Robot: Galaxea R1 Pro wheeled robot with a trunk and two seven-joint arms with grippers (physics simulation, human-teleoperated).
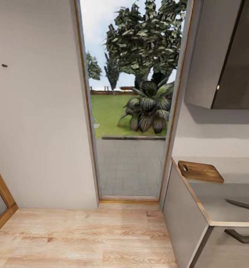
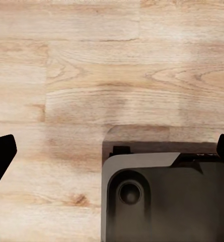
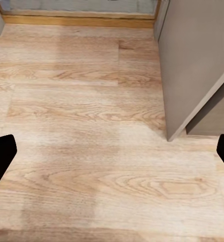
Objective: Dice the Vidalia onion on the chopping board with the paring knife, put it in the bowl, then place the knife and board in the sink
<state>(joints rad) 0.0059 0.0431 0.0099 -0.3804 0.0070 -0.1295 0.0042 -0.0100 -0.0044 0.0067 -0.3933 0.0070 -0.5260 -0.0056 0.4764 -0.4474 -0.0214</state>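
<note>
Both end effectors gape empty over bare wood floor (image 3: pixel 91 151); chopping board (image 1: pixel 200 171) sits at the countertop (image 1: pixel 229 212) end.

tall glass door (image 1: pixel 130 111) at 12 o'clock, trees (image 1: pixel 147 37) and spiky plant (image 1: pixel 148 108) on lawn (image 1: pixel 106 111) outside, grey paving (image 1: pixel 130 167), plain wall (image 1: pixel 35 111) at 9 o'clock

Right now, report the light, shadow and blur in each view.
Head view: bright daylight through the glass door, soft shade under the upper cabinet, chopping board and paring knife slightly soft. Left wrist view: dark shadow edging the robot's base. Right wrist view: soft shadow patches across the floor.
</note>
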